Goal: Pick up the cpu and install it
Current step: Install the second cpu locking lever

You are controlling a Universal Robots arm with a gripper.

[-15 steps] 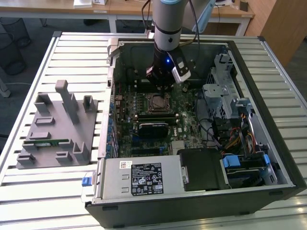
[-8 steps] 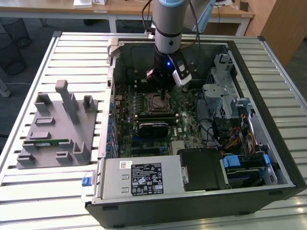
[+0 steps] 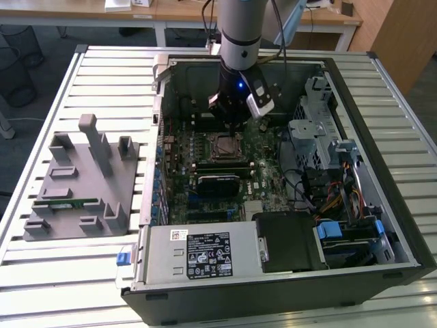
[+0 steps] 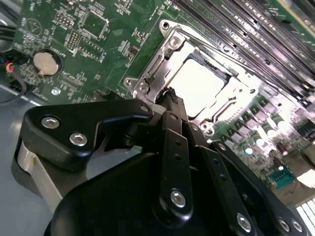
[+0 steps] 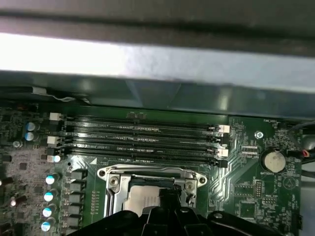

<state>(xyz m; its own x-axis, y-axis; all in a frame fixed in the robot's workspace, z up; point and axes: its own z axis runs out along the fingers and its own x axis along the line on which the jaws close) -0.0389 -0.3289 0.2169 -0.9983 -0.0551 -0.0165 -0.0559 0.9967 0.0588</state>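
The cpu [image 4: 201,87] is a pale silver square lying flat inside the metal socket frame [image 4: 162,54] on the green motherboard; it also shows as cpu [image 5: 140,201] and in the exterior view as cpu [image 3: 225,145]. My gripper [image 4: 170,94] hangs low over the socket's edge, its black fingers drawn together to one tip with nothing between them. In the exterior view the gripper [image 3: 235,124] sits inside the open computer case, just behind the socket. In the first wrist view the fingertips [image 5: 167,196] overlap the socket frame's near side.
Case walls [image 3: 355,157] surround the motherboard. Memory slots [image 5: 142,137] run beside the socket and a coin battery [image 4: 45,62] lies nearby. A black block [image 3: 218,183] sits in front of the socket. The grey plastic fixture [image 3: 82,178] carries a green memory stick [image 3: 68,203].
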